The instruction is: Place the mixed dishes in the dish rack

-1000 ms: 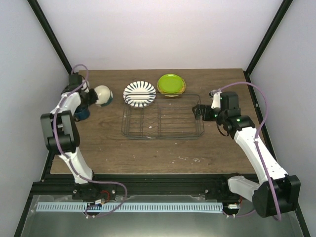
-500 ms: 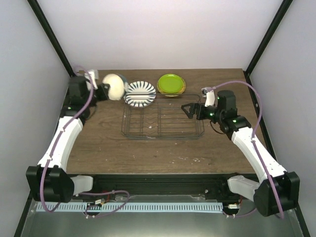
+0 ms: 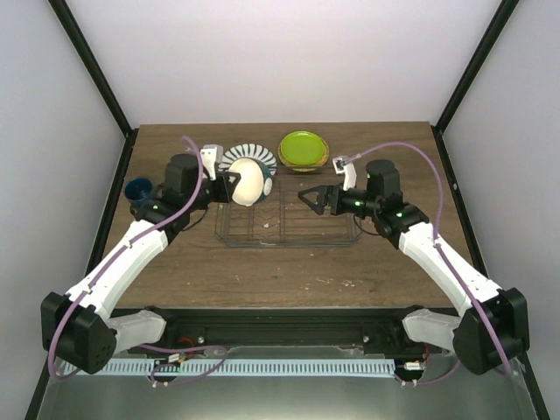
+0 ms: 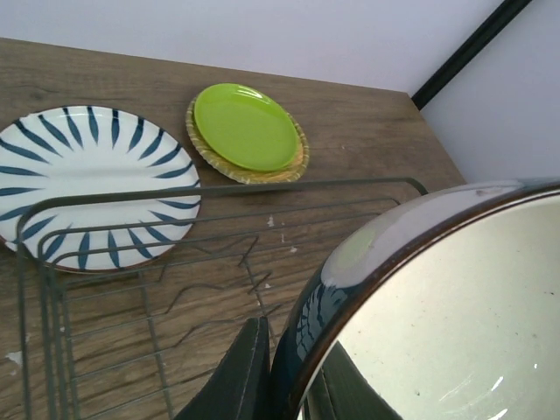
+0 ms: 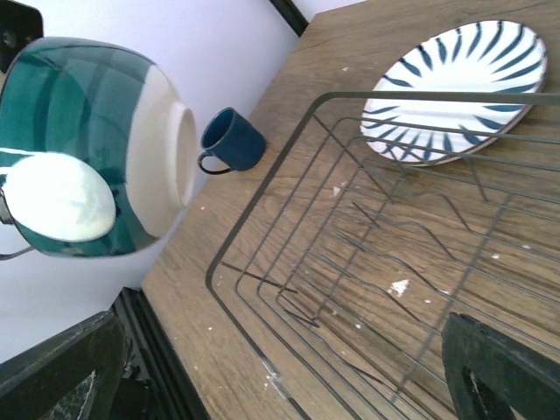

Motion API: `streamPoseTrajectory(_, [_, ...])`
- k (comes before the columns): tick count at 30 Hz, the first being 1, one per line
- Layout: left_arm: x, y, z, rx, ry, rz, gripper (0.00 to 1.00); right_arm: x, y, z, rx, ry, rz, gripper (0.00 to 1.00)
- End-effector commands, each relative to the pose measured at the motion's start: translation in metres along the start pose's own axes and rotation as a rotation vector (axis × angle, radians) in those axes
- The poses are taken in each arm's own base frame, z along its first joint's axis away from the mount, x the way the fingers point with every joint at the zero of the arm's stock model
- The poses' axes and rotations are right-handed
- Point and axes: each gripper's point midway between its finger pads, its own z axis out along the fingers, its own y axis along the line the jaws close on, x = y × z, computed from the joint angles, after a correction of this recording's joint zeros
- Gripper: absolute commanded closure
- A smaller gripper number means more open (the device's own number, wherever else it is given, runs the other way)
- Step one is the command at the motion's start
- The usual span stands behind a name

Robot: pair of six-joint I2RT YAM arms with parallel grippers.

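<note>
My left gripper is shut on the rim of the cream bowl, which has a glossy dark blue-green outside. It holds the bowl tilted on its side above the left end of the wire dish rack. In the left wrist view the fingers pinch the bowl's rim. My right gripper stands open over the middle of the rack, empty. The striped plate lies behind the rack, partly hidden by the bowl. The green plate lies to its right. The dark blue mug stands at the table's left edge.
In the right wrist view the rack's wire prongs sit below, with the held bowl, the mug and the striped plate beyond. Black frame posts flank the table. Small white crumbs dot the wood in front of the rack.
My left arm has swung right, carrying the bowl from the back left corner to above the rack's left end, uncovering the mug. My right gripper has moved left over the rack, still open.
</note>
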Motion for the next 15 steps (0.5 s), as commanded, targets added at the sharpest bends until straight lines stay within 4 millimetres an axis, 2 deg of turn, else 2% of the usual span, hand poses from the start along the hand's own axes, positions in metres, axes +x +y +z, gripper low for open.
streamPoseTrajectory(1, [-0.017,-0.026,-0.004,0.052,-0.088,0.015,1.0,0.002,0.018,0.013,-0.089,0.014,0.005,0.0])
streamPoseTrajectory(11, [0.006,-0.048,0.021,0.095,-0.025,0.031,1.0,0.001,0.044,0.016,-0.217,0.007,-0.014,0.0])
streamPoseTrajectory(15, [0.015,-0.05,0.031,0.096,0.0,0.034,1.0,0.0,0.05,0.016,-0.236,0.003,-0.028,0.0])
